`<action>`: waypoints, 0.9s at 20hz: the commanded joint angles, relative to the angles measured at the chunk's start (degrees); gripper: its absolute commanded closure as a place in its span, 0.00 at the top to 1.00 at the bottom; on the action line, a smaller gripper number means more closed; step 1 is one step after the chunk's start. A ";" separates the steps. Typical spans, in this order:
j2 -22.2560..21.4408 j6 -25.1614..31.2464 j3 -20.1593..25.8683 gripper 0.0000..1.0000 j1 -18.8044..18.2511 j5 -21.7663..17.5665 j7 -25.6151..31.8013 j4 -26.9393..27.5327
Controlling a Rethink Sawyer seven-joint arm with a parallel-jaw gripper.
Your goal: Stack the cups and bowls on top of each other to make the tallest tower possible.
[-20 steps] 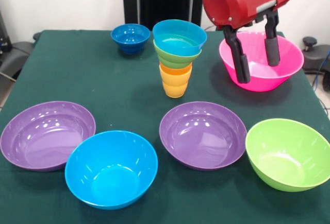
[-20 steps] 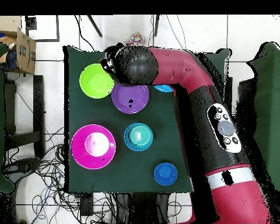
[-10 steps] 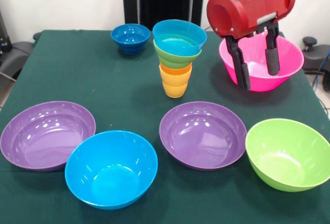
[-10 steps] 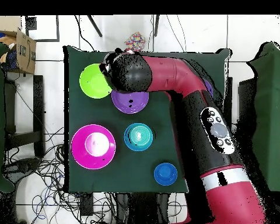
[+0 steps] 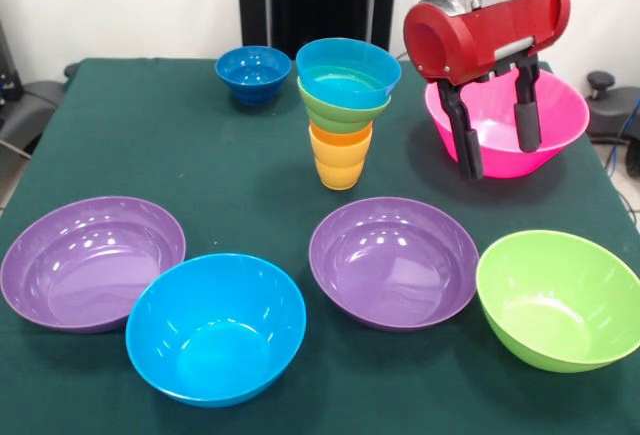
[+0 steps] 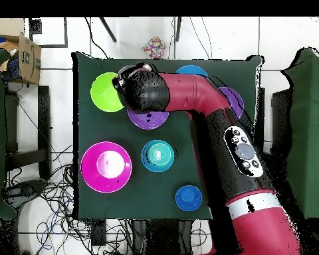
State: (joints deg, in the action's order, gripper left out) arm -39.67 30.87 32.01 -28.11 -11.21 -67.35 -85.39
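Your claw point(image 5: 494, 155) hangs apart and empty before the pink bowl point(image 5: 552, 105), right of the tower point(image 5: 345, 105) of 4; likely light, stiff, slick plastic, so pinch its rim.

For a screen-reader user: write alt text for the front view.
A red robot arm's open black gripper hangs empty before a large glossy pink plastic bowl, beside a tower of two orange ribbed cups topped by small green and light blue bowls, on a green-clothed table.
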 commanded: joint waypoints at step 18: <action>0.62 -3.05 -2.52 1.00 -2.44 -6.96 -4.07 -15.09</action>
State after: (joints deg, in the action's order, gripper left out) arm -39.81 30.83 31.81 -30.41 -13.50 -67.40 -95.29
